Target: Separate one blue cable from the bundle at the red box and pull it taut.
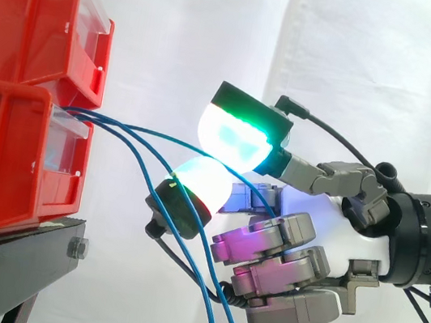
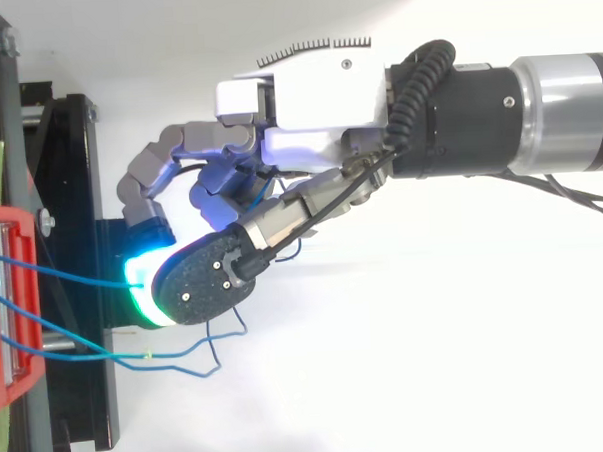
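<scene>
Here, a fingertip pinch on one blue cable beside the red bins.
Two glowing pads [image 1: 236,136], the upper green and the lower pale with a red edge, close on one blue cable [image 2: 68,273] just off the front of the lower red bin [image 1: 1,169]. The remaining fingers curl in toward the palm of the hand [image 1: 329,220]. The pinched cable runs nearly straight from the bin's front to the pads. The other blue cables [image 1: 208,312] leave the same bin and sag down past the hand. The bins are stacked on a black stand [image 1: 13,248] before a white curtain [image 1: 180,25].
</scene>
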Robot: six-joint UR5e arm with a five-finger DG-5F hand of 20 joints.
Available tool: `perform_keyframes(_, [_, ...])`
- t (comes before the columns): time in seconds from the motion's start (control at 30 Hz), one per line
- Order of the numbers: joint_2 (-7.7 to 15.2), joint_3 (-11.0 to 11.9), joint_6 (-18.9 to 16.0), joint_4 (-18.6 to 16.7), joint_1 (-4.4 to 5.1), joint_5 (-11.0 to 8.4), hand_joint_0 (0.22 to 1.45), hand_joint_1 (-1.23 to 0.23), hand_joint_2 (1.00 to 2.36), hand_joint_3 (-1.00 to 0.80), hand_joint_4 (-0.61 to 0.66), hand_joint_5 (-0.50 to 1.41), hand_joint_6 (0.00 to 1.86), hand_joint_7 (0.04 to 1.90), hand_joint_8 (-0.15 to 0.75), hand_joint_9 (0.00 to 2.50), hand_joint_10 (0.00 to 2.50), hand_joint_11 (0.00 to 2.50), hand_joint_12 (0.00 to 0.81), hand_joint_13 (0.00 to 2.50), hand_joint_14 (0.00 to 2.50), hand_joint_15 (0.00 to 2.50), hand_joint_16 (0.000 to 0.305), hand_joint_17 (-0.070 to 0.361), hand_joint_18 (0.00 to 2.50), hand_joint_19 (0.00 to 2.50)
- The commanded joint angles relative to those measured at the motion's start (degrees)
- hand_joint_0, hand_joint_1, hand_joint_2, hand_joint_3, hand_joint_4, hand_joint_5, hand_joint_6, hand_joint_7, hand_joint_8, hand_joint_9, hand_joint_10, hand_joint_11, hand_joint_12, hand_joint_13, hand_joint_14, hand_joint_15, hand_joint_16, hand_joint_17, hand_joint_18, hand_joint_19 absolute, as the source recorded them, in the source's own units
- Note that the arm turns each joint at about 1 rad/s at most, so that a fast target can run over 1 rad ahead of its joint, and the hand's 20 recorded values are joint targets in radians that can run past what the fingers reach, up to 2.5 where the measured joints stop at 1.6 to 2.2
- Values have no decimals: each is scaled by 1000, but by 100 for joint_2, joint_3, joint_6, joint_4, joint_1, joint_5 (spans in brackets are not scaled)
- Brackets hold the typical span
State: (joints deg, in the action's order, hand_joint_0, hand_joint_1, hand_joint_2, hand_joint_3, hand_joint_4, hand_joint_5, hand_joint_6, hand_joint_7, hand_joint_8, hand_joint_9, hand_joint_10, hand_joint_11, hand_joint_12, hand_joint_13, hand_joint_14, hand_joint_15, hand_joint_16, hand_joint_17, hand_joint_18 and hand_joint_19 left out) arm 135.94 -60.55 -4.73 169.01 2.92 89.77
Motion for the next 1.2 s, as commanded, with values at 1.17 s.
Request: perform_keyframes(1.17, [-6, -581, -1144, -870, 60, 23, 809, -824, 1016, -302, -259, -191, 942, 1339, 248, 730, 2373, 1327, 311, 924, 2500, 1380, 27, 61, 1263, 1860])
